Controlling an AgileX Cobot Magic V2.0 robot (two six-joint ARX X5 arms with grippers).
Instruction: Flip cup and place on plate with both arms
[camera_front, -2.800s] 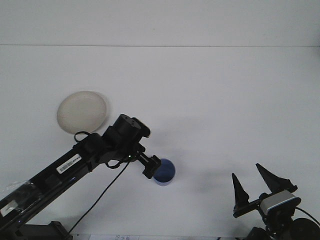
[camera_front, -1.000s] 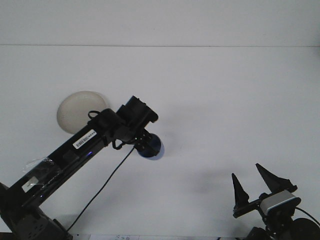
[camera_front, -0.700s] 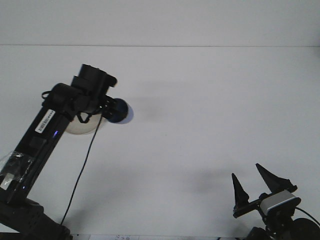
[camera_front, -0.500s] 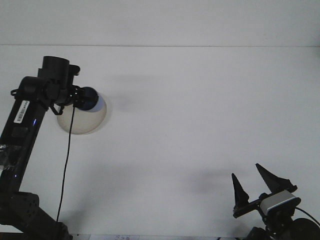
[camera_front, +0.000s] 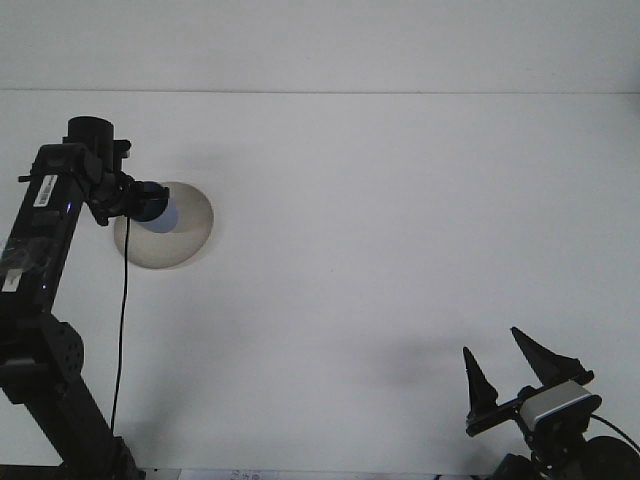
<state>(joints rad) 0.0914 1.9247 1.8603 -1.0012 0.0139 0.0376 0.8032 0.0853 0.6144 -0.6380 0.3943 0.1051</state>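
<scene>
A blue cup (camera_front: 158, 209) hangs over the left part of the beige plate (camera_front: 185, 238), with my left gripper (camera_front: 140, 200) shut on it. The cup is tilted a little, its mouth facing up and slightly left. Whether it touches the plate I cannot tell. The left arm rises steeply along the left edge of the view. At the bottom right corner my right gripper (camera_front: 508, 362) is held well above the table with its two black fingers spread open, nothing between them.
The white table (camera_front: 380, 230) runs back to a white wall. A black cable (camera_front: 122, 330) hangs from the left arm down toward its base.
The left gripper carried the blue cup from the table's front middle, leftward and back, ending over the plate. The right gripper has not moved.
</scene>
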